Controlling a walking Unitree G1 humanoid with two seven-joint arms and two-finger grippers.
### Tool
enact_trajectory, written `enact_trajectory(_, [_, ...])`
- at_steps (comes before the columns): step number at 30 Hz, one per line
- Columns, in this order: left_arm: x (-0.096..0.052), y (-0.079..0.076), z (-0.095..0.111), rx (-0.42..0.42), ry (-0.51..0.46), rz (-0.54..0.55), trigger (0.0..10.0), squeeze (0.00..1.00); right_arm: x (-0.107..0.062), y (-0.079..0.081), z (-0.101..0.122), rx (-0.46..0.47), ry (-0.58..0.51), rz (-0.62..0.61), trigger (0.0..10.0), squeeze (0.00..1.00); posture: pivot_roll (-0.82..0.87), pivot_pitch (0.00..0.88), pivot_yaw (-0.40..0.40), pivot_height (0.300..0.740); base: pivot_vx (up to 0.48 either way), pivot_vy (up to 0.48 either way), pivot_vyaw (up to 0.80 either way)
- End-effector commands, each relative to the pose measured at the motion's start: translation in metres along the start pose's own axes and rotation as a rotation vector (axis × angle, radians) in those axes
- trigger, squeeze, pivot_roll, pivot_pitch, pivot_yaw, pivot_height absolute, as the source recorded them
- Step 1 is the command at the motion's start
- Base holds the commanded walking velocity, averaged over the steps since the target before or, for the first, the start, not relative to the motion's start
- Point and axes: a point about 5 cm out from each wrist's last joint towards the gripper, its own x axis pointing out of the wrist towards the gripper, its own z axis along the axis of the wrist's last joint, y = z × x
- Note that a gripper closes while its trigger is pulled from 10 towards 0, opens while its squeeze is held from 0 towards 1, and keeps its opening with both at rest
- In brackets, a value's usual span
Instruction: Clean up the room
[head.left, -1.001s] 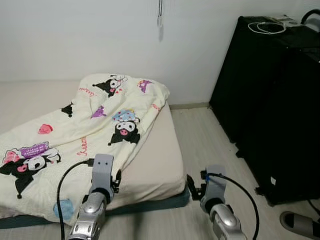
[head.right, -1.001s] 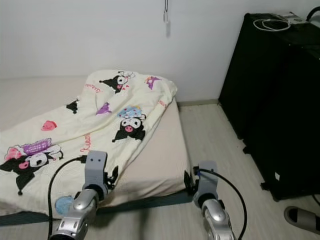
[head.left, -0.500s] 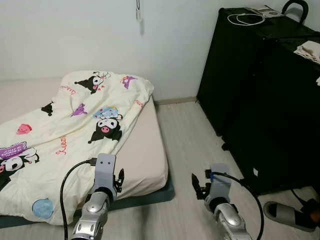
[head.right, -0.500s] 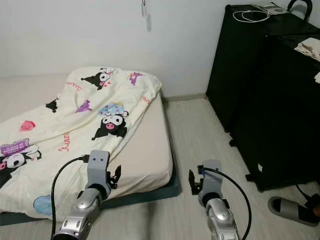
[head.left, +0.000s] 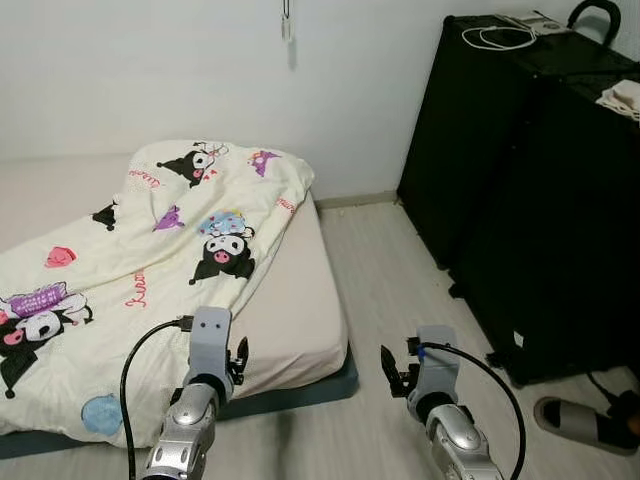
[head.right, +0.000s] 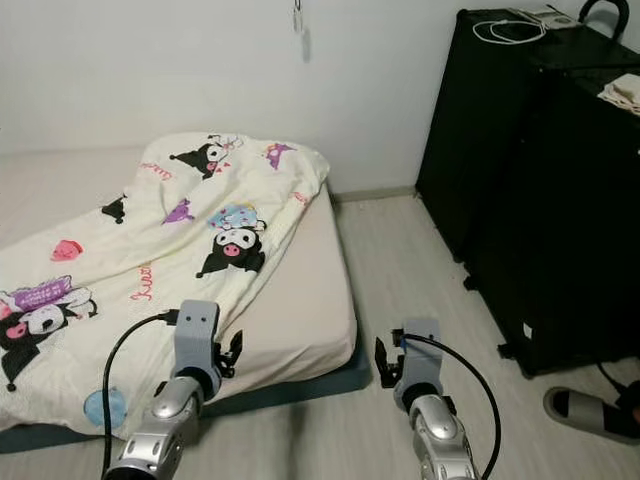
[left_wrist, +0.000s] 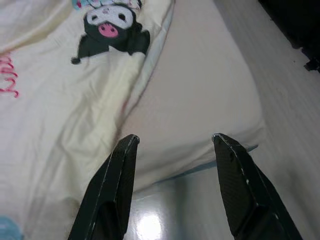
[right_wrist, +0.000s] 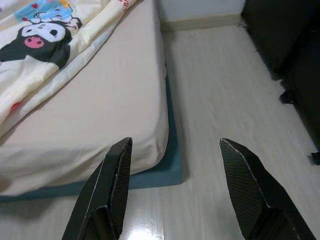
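Note:
A cream blanket (head.left: 170, 230) printed with cartoon characters lies rumpled across a low mattress (head.left: 305, 300) on the floor. My left gripper (head.left: 238, 352) hovers over the mattress's near corner, open with nothing between its fingers (left_wrist: 125, 150). My right gripper (head.left: 398, 364) hangs over the pale wooden floor (right_wrist: 225, 100) just beside the mattress's edge, open as well and holding nothing. A grey slipper (head.left: 585, 422) lies on the floor at the far right.
A tall black cabinet (head.left: 540, 180) stands along the right, with a white cable (head.left: 495, 38) and a folded cloth (head.left: 622, 98) on top. A floor strip runs between mattress and cabinet. A pull cord (head.left: 287, 25) hangs on the white wall.
The whole picture swung left, then slightly back right, so the camera turned. Both grippers keep the same open pose in front of me.

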Motion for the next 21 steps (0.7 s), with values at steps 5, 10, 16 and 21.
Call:
enact_trajectory(5, [-0.0024,0.0033,-0.0059,0.002,0.023,0.008,10.0,0.0,-0.0006,0.0041,-0.0048,0.007,0.02,0.007,10.0,0.0,0.03,0.123,0.001,0.74,0.0,0.435,0.0])
enact_trajectory(10, [-0.0021,0.0038,-0.0054,0.002,0.021,0.007,10.0,0.0,0.0,0.0046,-0.0044,0.007,0.02,0.009,10.0,0.0,0.03,0.119,0.002,0.74,0.0,0.434,0.0])
enact_trajectory(16, [-0.0008,0.0046,-0.0039,-0.006,0.03,0.023,10.0,0.0,0.0006,0.0055,-0.0041,0.009,0.018,0.009,10.0,0.0,0.03,0.115,0.003,0.74,0.0,-0.16,0.0])
enact_trajectory(21, [0.0,0.0042,-0.0013,-0.022,0.015,0.026,10.0,0.0,0.001,0.0061,-0.0036,0.011,0.016,0.009,10.0,0.0,0.03,0.119,0.002,0.74,0.0,-0.436,0.0])
